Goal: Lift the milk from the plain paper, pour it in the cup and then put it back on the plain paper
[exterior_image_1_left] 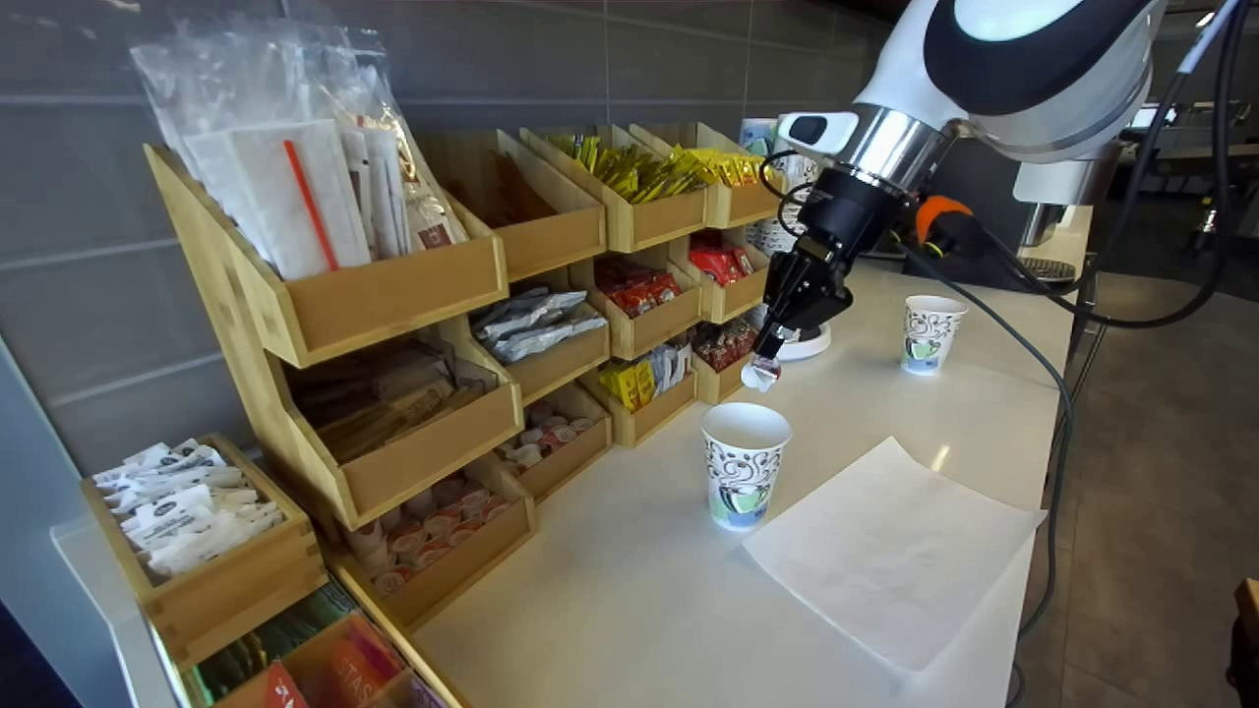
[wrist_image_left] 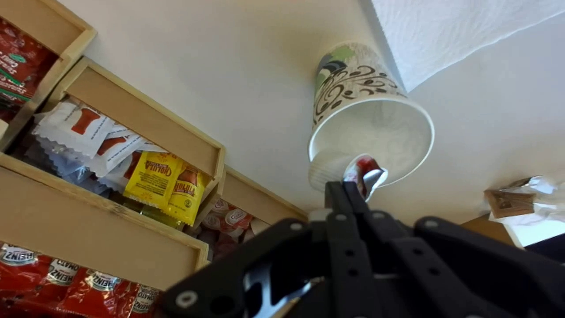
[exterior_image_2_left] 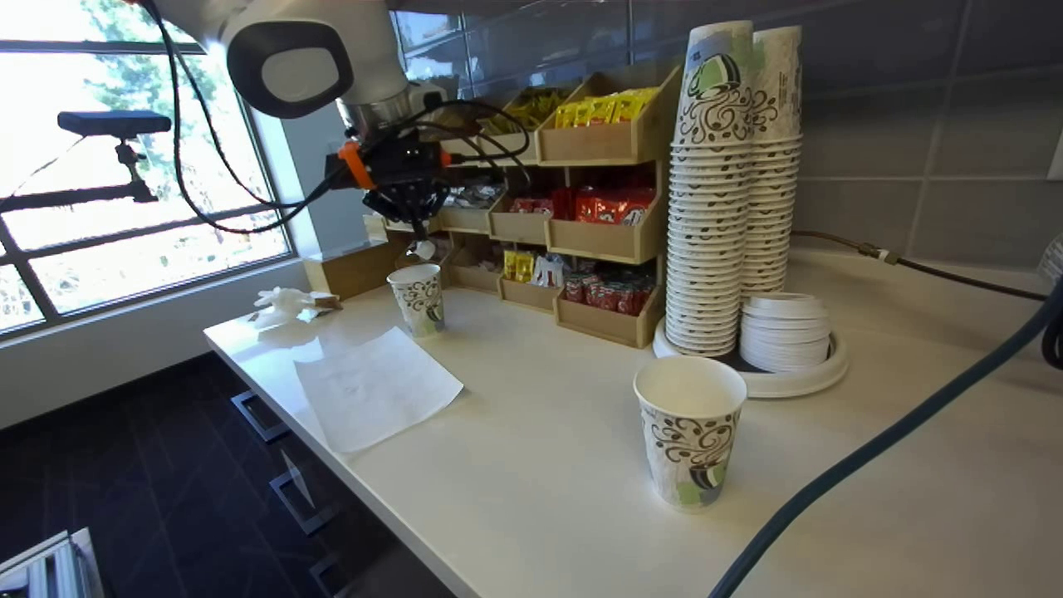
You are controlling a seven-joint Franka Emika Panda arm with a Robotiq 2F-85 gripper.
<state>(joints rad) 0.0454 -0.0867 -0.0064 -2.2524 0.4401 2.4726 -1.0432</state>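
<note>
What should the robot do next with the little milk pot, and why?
Perhaps tip the milk a little further: it hangs tilted above the cup in the closed jaws, its foil looks peeled back, and I can see no stream pouring.

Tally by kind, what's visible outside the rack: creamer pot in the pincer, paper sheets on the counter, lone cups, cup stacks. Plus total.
Creamer pot in the pincer: 1
Paper sheet: 1
Lone cups: 2 (sheet-side cup, other cup)
Cup stacks: 2
Total: 6
</note>
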